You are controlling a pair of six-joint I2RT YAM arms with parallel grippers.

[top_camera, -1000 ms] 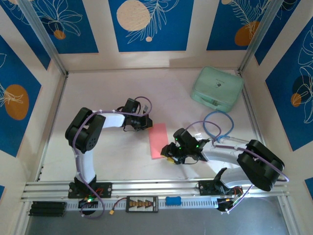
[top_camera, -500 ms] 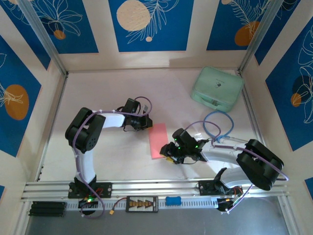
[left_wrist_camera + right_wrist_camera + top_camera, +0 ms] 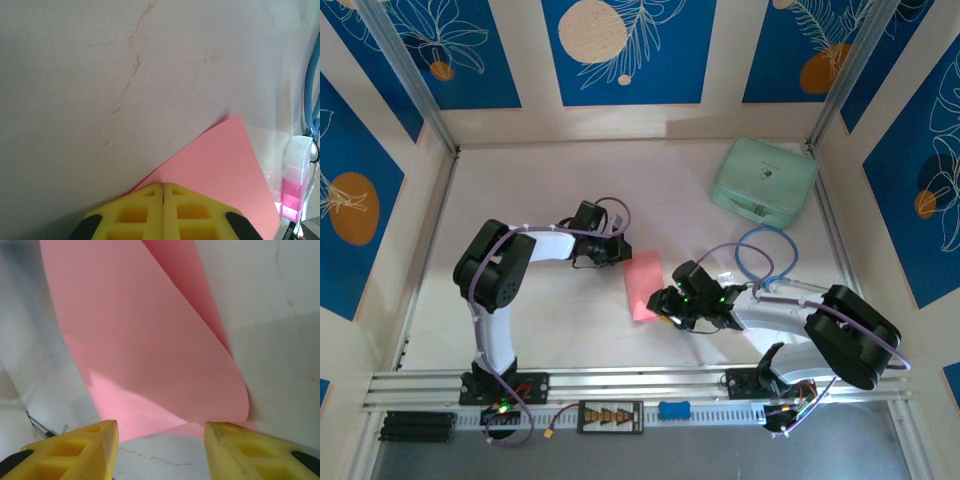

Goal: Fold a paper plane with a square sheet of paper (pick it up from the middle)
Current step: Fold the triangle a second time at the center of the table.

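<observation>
Folding is in hand, I judge: the thin, matte pink paper (image 3: 145,340) lies doubled over near the middle of the tabletop (image 3: 520,200), its bend rounded and soft, not creased. Nearest you, the right gripper (image 3: 160,440) has its jaws apart and grasps nothing, with that bend just ahead. Beyond, the left gripper (image 3: 163,186) is clenched, tips at the paper's far edge. Next you likely need to press the bend flat. A smooth mint case (image 3: 764,181) sits by the far right corner.
</observation>
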